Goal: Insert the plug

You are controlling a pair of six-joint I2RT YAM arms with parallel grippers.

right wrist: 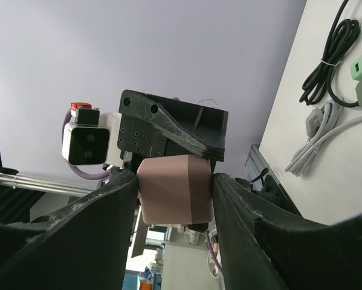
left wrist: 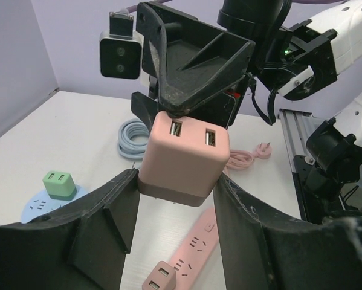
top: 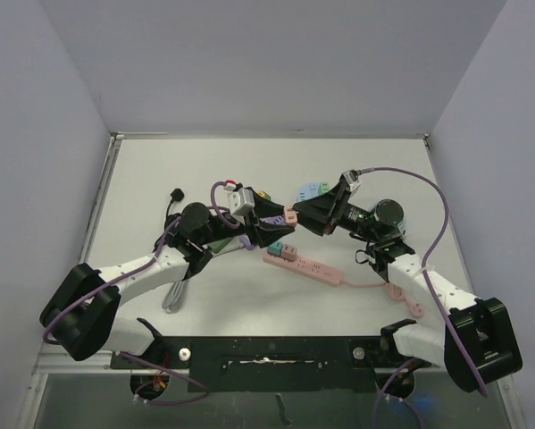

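Charger (left wrist: 184, 154), pink, sits raised off the surface (top: 204, 170); left end effector (left wrist: 176, 181) and right end effector (right wrist: 174, 181) both clamped on it.

Left tool (top: 280, 218) and right tool (top: 301, 214) meet at a pink plug (top: 290, 214) above the middle of the surface (top: 204, 170); a pink power strip (top: 305, 266) lies nearer the near edge.

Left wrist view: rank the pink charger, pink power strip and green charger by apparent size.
1. pink charger: largest, but it is nearest the camera.
2. pink power strip: partly hidden.
3. green charger: smallest, farther back.
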